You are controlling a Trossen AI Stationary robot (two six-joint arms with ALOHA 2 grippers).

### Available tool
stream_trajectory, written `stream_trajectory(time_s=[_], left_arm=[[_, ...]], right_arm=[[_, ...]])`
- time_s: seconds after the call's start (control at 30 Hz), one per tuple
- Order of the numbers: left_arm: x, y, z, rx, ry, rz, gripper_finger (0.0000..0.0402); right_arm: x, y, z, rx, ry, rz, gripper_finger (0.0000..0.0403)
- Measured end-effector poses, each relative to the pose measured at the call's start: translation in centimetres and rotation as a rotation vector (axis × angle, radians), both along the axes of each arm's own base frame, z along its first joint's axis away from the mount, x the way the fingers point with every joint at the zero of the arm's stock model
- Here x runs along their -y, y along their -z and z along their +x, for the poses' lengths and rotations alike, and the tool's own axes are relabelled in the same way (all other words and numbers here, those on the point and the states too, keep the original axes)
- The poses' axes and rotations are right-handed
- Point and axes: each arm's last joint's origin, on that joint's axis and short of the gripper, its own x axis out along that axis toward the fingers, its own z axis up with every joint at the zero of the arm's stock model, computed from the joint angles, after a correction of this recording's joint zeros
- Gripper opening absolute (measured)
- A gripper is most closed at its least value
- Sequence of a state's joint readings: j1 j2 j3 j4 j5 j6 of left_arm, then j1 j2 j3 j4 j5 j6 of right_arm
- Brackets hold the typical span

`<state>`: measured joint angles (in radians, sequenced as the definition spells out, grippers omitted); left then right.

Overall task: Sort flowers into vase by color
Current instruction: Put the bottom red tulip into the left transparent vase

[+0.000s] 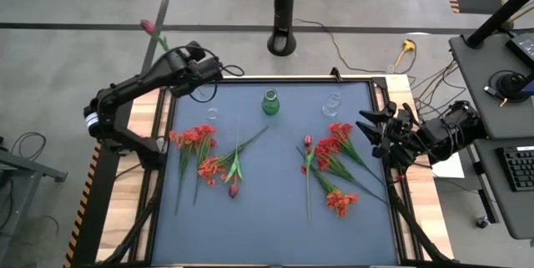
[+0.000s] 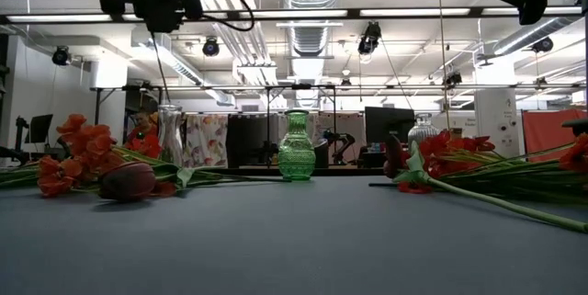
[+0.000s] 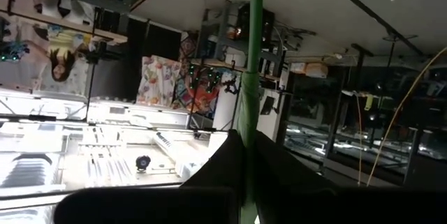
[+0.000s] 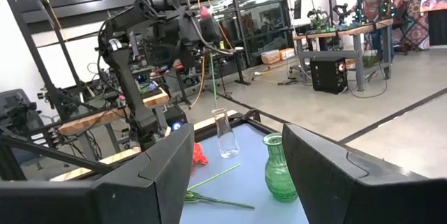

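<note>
My left gripper (image 1: 209, 72) hovers high over the table's far-left corner, shut on a long green stem with a pink-red tulip bud (image 4: 206, 11) on top. Below it stands a clear glass vase (image 4: 222, 133). A green vase (image 1: 270, 103) stands mid-far, and a second clear vase (image 1: 332, 105) to its right. Red and orange flowers lie flat in a left group (image 1: 200, 147) and a right group (image 1: 334, 164), each with a maroon bud (image 1: 234, 189). My right gripper (image 1: 367, 133) is open, raised by the table's right edge. My left gripper pinches the tulip's stem (image 3: 253, 112) between its two fingers, well below the bud. The fingers come level from the table's left and lie across the stem. The flower is lifted clear and upright; its lower end (image 4: 212, 102) hangs at the clear vase's mouth, whether inside I cannot tell.
The blue mat's (image 1: 275, 235) near quarter is bare. Wooden strips and a black frame (image 1: 133, 176) border the table. A black pole base (image 1: 284, 44) and cables lie on the floor beyond the far edge. A person (image 4: 380, 1) stands far off in the room.
</note>
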<state>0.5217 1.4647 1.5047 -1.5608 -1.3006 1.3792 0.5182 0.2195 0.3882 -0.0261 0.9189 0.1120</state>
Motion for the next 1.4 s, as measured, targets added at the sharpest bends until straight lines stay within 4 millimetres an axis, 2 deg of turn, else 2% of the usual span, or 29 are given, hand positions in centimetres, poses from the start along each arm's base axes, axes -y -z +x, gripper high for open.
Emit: stream_trajectory(time_s=[0.67,0.9,1.13,1.4], left_arm=[[-0.34,0.55,0.57,-0.004,-0.003,-0.007,0.0014],[-0.31,0.68,0.61,0.057,-0.014,-0.028,0.0015],[-0.34,0.57,0.59,-0.033,0.008,-0.031,0.0016],[-0.37,0.55,0.62,-0.034,0.008,-0.023,0.0016]], right_arm=[[0.00,0.00,0.00,0.000,-0.001,0.000,0.0210],[0.00,0.00,0.00,0.000,-0.001,0.000,0.0210],[0.00,0.00,0.00,0.000,-0.001,0.000,0.0210],[0.00,0.00,0.00,0.000,-0.001,0.000,0.0210]])
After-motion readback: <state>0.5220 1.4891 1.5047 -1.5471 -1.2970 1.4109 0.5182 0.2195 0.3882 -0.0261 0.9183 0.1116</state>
